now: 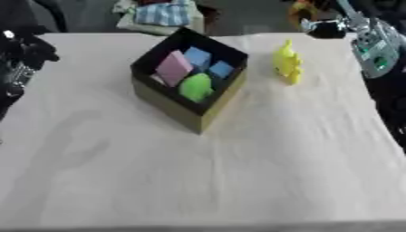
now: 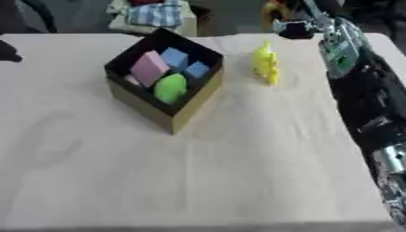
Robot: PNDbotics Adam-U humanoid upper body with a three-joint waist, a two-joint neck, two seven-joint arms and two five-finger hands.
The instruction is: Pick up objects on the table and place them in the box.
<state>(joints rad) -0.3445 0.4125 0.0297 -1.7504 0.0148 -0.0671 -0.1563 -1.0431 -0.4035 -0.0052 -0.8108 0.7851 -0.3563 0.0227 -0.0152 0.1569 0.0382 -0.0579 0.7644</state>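
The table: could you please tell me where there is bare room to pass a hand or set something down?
The table is bare across its whole near half, in front of the box, and along the left side. It is tighter at the far right, where the yellow object stands between the box and the right hand.

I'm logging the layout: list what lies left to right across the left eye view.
left hand → pink block in the box → blue block in the box → yellow object on the table → right arm.
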